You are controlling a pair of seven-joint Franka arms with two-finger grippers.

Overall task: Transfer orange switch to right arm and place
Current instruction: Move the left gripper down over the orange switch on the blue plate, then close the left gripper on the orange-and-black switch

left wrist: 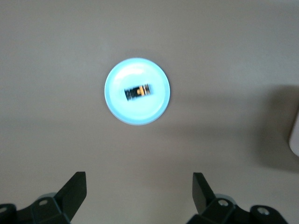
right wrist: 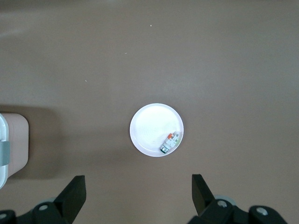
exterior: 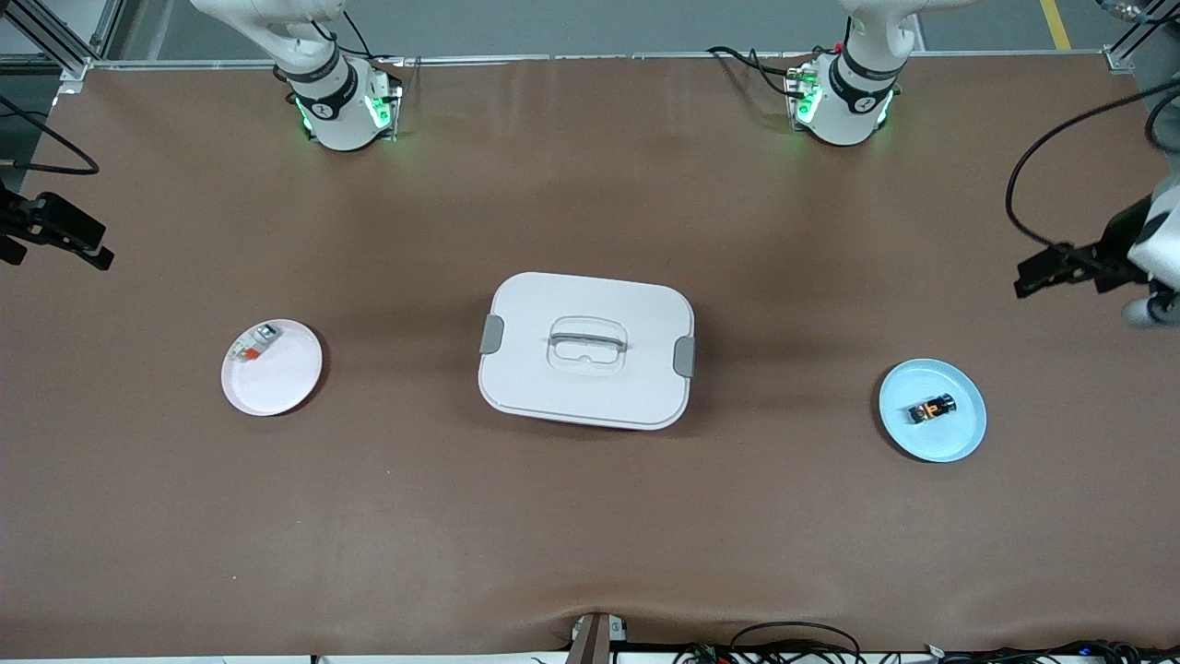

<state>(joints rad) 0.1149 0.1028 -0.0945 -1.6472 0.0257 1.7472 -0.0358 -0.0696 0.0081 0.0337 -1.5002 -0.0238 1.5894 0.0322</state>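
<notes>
The orange switch (exterior: 931, 409), a tiny black block with an orange middle, lies on a light blue plate (exterior: 959, 443) toward the left arm's end of the table. The left wrist view shows the switch (left wrist: 138, 92) and its plate (left wrist: 117, 105) from high above. My left gripper (left wrist: 139, 179) hangs open and empty over bare table beside that plate. My right gripper (right wrist: 138, 182) is also open and empty, high over the table near a pale pink plate (right wrist: 149, 126) at the right arm's end.
A white box with a closed lid and grey clips (exterior: 590, 387) stands mid-table between the two plates. The pink plate (exterior: 277, 387) carries a white-and-grey part with a red-orange end (exterior: 253, 343). Brown table mat lies all around.
</notes>
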